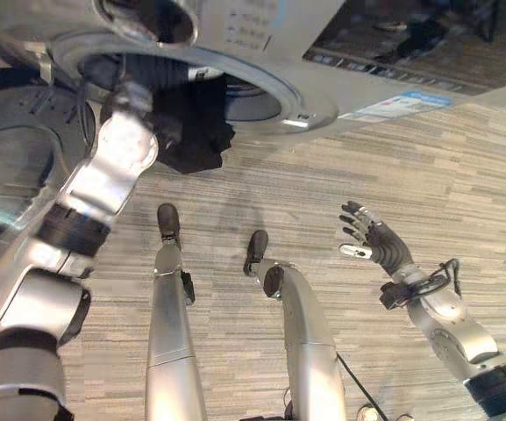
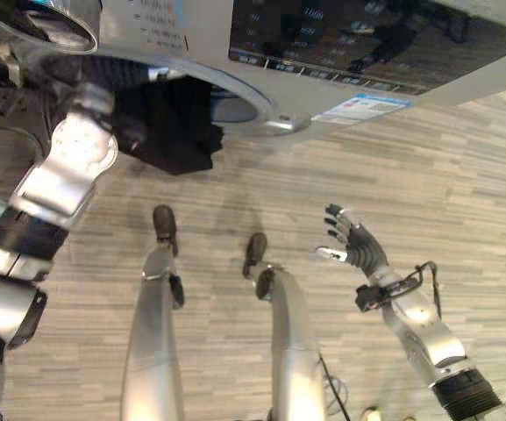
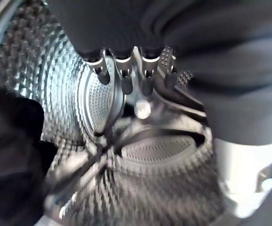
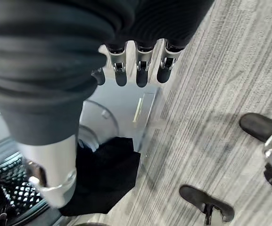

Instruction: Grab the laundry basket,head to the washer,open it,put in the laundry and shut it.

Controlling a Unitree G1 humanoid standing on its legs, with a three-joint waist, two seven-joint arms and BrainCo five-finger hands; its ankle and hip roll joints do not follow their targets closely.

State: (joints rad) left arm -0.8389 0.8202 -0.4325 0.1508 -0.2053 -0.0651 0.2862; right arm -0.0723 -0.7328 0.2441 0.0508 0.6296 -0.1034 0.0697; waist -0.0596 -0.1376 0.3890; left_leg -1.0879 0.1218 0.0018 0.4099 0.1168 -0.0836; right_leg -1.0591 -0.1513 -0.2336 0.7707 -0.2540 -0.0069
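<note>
Black laundry cloth (image 1: 195, 140) draped over silver washer's round port rim (image 1: 310, 114) | left hand (image 3: 126, 70) inside perforated steel drum (image 3: 41, 84), fingers straight | right hand (image 1: 371, 237) over wood-plank floor (image 1: 428, 175), fingers spread, empty

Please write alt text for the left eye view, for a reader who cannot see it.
The robot's left hand reaches into the open washer, where a dark garment hangs over the opening's lower rim. Its right hand hovers open above the wood-look floor.

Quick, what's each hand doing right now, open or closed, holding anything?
Left hand: open, inside the washer drum, holding nothing.
Right hand: open, over the floor, holding nothing.
</note>
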